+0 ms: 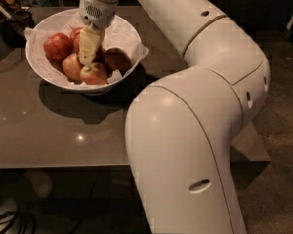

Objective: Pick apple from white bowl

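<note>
The white bowl (44, 74), lined with crumpled white paper, stands at the back left of the table and holds several apples. A deep-red apple (118, 60) lies on its right side. A red apple (57, 46) lies on the left and two yellow-red blushed ones (94, 74) at the front. No sticker shows on any of them. My gripper (89, 50) reaches down into the middle of the bowl among the apples, just left of the deep-red one. It hides part of another red apple (76, 36) behind it.
The grey-brown table (49, 130) has its front edge low in view. My large white arm (195, 130) fills the right half and hides the table's right part. Dark objects (10, 9) sit at the back left beyond the bowl.
</note>
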You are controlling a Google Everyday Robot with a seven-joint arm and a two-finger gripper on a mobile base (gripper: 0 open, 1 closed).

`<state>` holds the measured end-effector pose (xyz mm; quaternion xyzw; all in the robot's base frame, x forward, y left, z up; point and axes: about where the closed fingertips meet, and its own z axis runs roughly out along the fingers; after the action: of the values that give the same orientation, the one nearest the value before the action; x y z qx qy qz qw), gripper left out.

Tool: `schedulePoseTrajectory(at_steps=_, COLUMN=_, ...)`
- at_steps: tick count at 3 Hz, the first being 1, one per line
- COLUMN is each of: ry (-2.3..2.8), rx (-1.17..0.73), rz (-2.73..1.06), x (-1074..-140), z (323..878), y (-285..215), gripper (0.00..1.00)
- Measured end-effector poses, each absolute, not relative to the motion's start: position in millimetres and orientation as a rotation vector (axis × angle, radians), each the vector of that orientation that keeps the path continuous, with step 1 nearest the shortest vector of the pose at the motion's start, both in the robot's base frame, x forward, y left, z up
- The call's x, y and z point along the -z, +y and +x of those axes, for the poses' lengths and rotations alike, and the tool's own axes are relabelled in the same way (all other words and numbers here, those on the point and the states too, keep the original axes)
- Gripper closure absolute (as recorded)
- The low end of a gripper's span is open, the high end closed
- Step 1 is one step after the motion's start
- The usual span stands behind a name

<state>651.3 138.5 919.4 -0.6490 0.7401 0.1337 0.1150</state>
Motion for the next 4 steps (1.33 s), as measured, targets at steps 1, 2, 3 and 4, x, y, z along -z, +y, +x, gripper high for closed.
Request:
schedulePoseTrajectory(at_steps=1, ry=2.148, rx=-0.391, rz=-1.878, x=-919, z=658, y=146, gripper=0.69)
schedulePoseTrajectory(at_steps=2, ry=2.148, rx=-0.391, rz=-1.877, x=-919, z=659, y=146, gripper=0.92)
schedulePoseTrajectory(at_steps=3, ry=2.121, rx=-0.372, rz=-1.868, x=-926, z=658, y=149, gripper=1.0)
schedulePoseTrajectory(at_steps=4, ry=2.079, rx=-0.353, rz=-1.852, x=-953, z=641, y=141, gripper=1.0)
